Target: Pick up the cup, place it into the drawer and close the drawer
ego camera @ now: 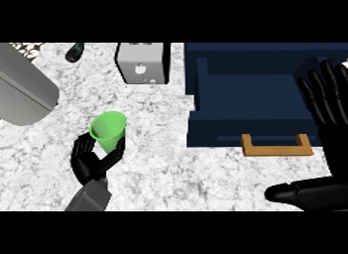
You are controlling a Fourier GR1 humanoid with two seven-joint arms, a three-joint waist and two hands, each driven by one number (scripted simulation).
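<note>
**Left hand grips the green cup; open drawer lies off at 3 o'clock**

The green cup (107,130) sits left of the counter's middle, tilted, with its open rim toward 12 o'clock and its narrow base down in the left hand (93,158). That hand comes up from 6 o'clock on its grey forearm, its black fingers and thumb curled round the lower part of the cup, so the base is hidden.

From the cup, the dark blue drawer (205,124) lies at 3 o'clock, pulled open, its hollow facing up and its front wall nearest the lower edge. A wooden handle (276,146) juts from that front wall toward 6 o'clock. Bare speckled white counter (169,168) lies between cup and drawer, with nothing standing on that stretch.

The right hand (330,149) shows at the right edge, fingers straight and pointing up, thumb spread toward 9 o'clock, holding nothing; it overlaps the drawer's right side.

At 12 o'clock from the cup stands a white boxy appliance (141,63), just beside the drawer's left wall. A large grey cylinder (15,84) lies slanted at 10 o'clock. A small dark bottle-like thing (75,51) lies at 11 o'clock near the top edge.
</note>
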